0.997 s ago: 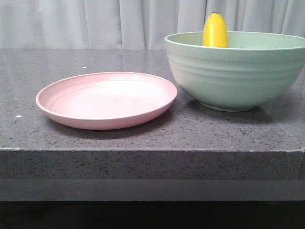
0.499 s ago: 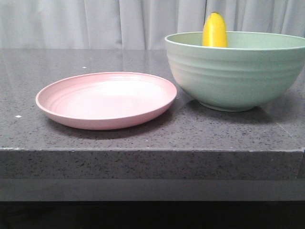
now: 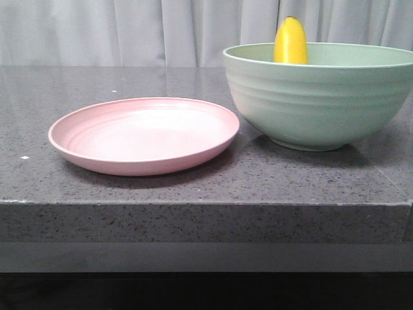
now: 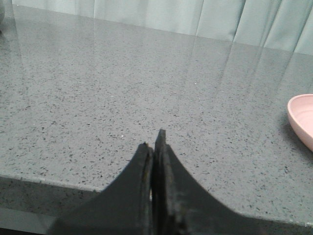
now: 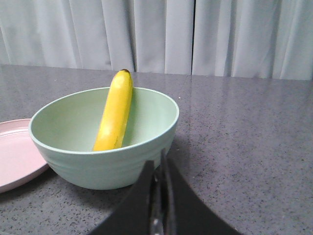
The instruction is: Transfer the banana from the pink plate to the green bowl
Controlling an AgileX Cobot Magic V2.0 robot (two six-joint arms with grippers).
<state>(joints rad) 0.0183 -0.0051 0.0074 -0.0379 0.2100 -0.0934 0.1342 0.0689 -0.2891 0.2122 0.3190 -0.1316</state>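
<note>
Across the front view, neither arm appeared. The pink plate (image 3: 144, 134) sat bare on the grey stone counter (image 3: 193, 187), and the green bowl (image 3: 319, 97) stood just beside it, rims near but apparently apart. The banana (image 3: 290, 41) showed only as a yellow tip above the bowl's far rim, so it stood steeply, propped by the bowl's wall rather than lying flat. Judged: transfer complete, since the fruit was inside the bowl and the plate held nothing.

Left wrist view: the left gripper (image 4: 155, 147) had its two dark fingers pressed together with nothing between them. Beyond the fingertips lay only counter and a white curtain (image 4: 195, 17); an edge of the plate (image 4: 302, 117) sat well off to one side of the fingers. Probably parked clear because the left arm had no part to play at the bowl.

Right wrist view: the right gripper (image 5: 160, 169) was likewise closed and empty, fingertips short of the bowl (image 5: 105, 147) and not touching it. Ahead of the fingers, the banana (image 5: 116, 111) leaned inside the bowl, lower end down on the inner slope, dark stem tip up over the far rim. Its length exceeded the bowl's depth, which explains the lean. Plate edge (image 5: 14, 152) lay beyond the bowl's side.
</note>
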